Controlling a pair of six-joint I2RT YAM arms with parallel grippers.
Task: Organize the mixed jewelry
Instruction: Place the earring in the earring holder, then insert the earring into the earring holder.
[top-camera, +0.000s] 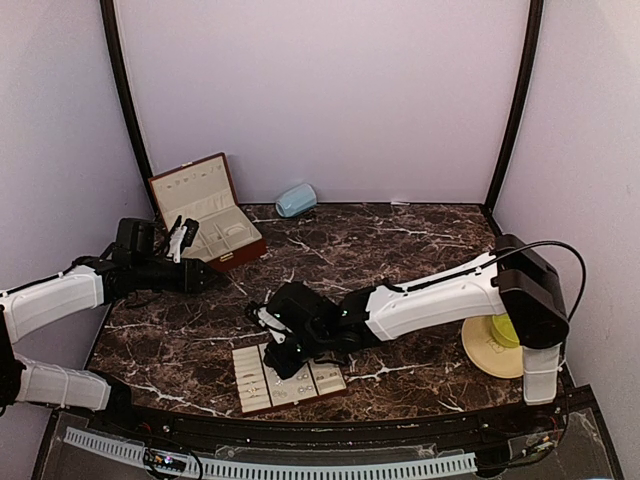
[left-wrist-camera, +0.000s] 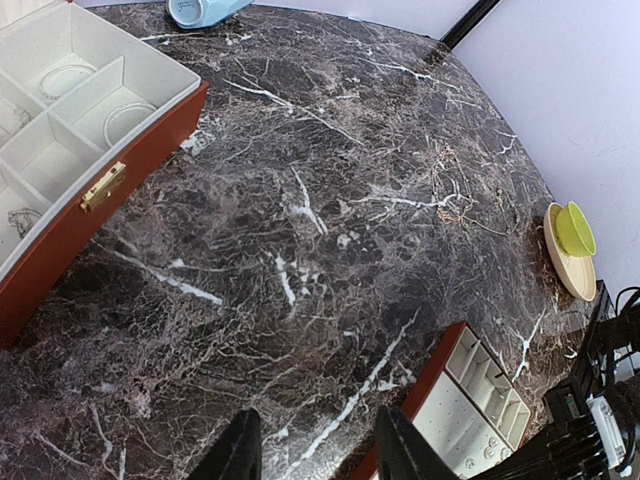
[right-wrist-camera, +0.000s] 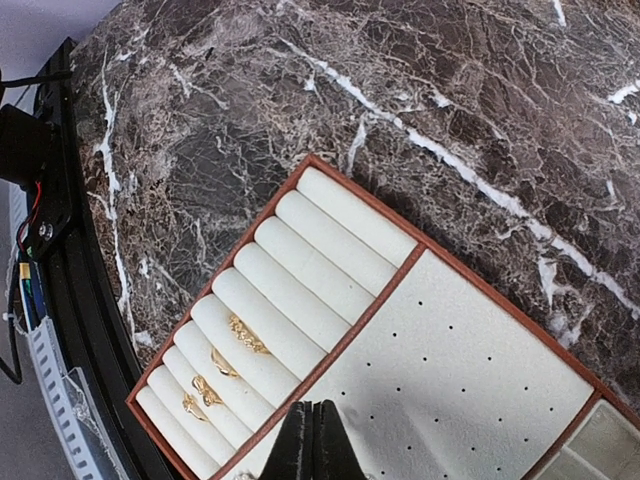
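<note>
Dark marble bench (top-camera: 420, 250): right tool (right-wrist-camera: 313, 440) pinched shut over the tray (right-wrist-camera: 480, 400), contents unclear. Left tool (left-wrist-camera: 312, 445) half-open, empty. Next: place piece in slot.

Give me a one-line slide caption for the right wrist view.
Right gripper shut above the cream-lined tray, four gold pieces seated in its ring rolls on the marble table.
</note>
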